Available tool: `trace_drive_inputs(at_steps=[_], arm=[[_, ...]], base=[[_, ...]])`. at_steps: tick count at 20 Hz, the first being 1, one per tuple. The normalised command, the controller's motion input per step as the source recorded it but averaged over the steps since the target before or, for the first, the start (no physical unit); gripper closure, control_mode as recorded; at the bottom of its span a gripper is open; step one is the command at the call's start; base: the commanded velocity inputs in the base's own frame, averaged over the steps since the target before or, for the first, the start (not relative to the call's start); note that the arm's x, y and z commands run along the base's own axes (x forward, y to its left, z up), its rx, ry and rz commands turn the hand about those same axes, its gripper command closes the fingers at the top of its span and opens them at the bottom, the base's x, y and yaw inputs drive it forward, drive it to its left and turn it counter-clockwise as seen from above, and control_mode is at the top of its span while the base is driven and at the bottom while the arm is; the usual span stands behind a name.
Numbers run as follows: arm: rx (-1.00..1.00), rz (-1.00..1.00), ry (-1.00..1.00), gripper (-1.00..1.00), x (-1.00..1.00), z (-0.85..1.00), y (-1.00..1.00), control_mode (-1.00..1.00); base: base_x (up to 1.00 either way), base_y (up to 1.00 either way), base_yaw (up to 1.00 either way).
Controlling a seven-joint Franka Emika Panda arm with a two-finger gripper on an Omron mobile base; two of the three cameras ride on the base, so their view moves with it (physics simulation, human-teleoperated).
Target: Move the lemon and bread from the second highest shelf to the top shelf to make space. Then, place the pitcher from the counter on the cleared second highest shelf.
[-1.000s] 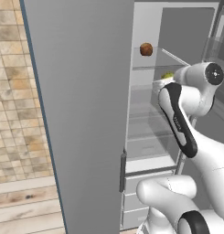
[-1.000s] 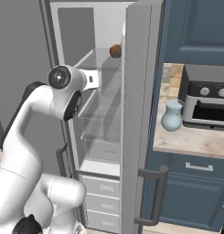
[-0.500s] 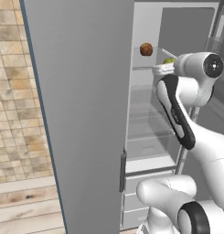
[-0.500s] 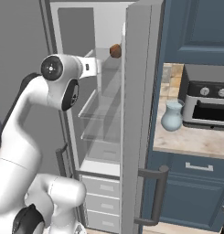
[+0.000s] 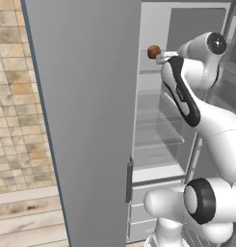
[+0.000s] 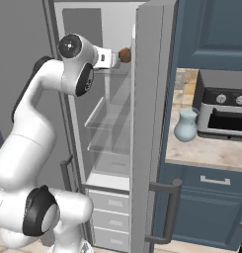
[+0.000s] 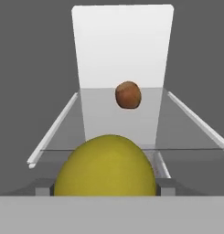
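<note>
Lemon [image 7: 105,165] sits gripped in the wide-spread pincer [image 7: 105,187], level with a glass shelf [image 7: 186,137]; bread [image 7: 128,95] rests deeper in, with bare glass either side.

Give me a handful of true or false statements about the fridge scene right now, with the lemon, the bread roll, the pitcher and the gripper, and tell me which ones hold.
1. The lemon sits between the fingers of the gripper. True.
2. The bread lies on the floor. False: it rests on a glass shelf high in the fridge.
3. The pitcher stands on the counter. True.
4. The pitcher is already inside the fridge. False: it stands outside, beside the oven.
5. In the hand view the bread lies farther in than the lemon. True.
</note>
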Motion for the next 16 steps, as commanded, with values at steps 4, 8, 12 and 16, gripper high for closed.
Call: trace_drive_inputs(at_steps=[4,8,12,16], arm=[[0.10,0.02,0.00,1.00,0.49,-0.29,-0.10,-1.00],[0.05,0.00,0.00,1.00,0.54,-0.39,-0.04,-1.00],[0.01,0.00,0.00,1.00,0.60,-0.34,0.00,-1.00],[0.00,0.00,0.04,1.00,0.64,-0.14,0.00,-1.00]], base=[[0.00,0.00,0.00],[0.00,0.00,0.00],[0.00,0.00,0.00],[0.00,0.00,0.00]])
